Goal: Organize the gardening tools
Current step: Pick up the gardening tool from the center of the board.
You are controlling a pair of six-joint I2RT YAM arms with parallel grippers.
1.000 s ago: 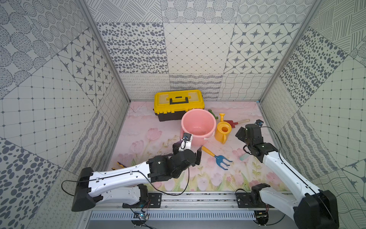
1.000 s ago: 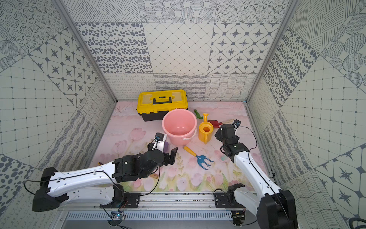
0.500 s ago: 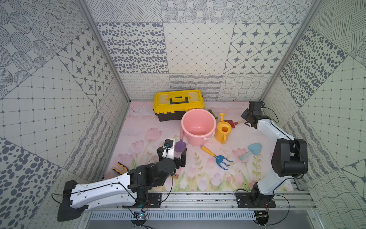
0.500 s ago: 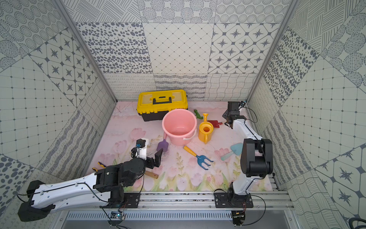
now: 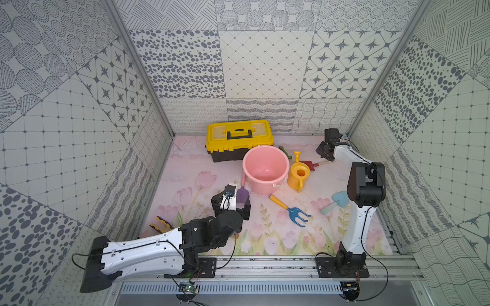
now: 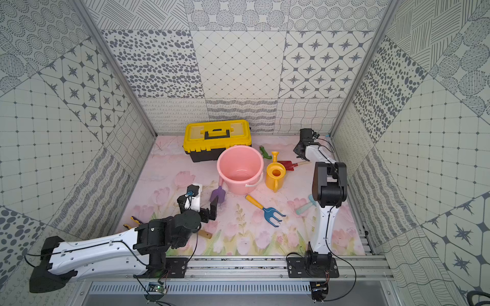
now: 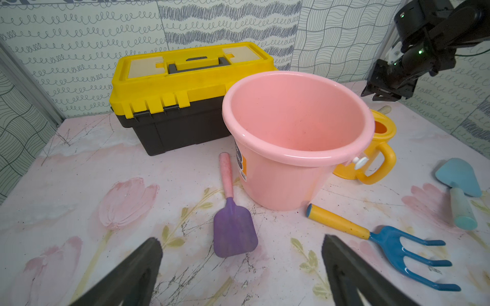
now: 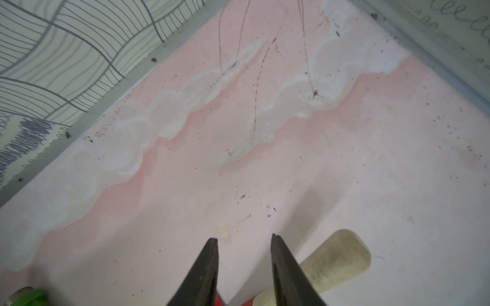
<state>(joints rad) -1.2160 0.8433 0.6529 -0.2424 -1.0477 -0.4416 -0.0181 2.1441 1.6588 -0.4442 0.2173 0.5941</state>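
Pale-blue trowel [image 6: 302,208] half behind right arm [image 6: 328,182], elsewhere whole

Your left gripper [image 7: 240,242]: raised, in front of the pink bucket [image 5: 262,188], jaws wide apart | your right gripper [image 8: 244,237]: right of it, elbow up, jaws nearly together

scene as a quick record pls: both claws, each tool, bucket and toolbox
left claw: open, aimed at scoop blade, not touching
right claw: jaws narrowly apart at spade handle; grip unclear
scoop: lying flat beside bucket
fork: lying flat, robot side of bucket
trowel: lying flat, apart from the rest
watering can: upright, next to bucket
spade: lying behind watering can
rake: lying behind bucket
bucket: upright, empty
toolbox: lid shut, behind bucket
pliers: lying flat, outside containers
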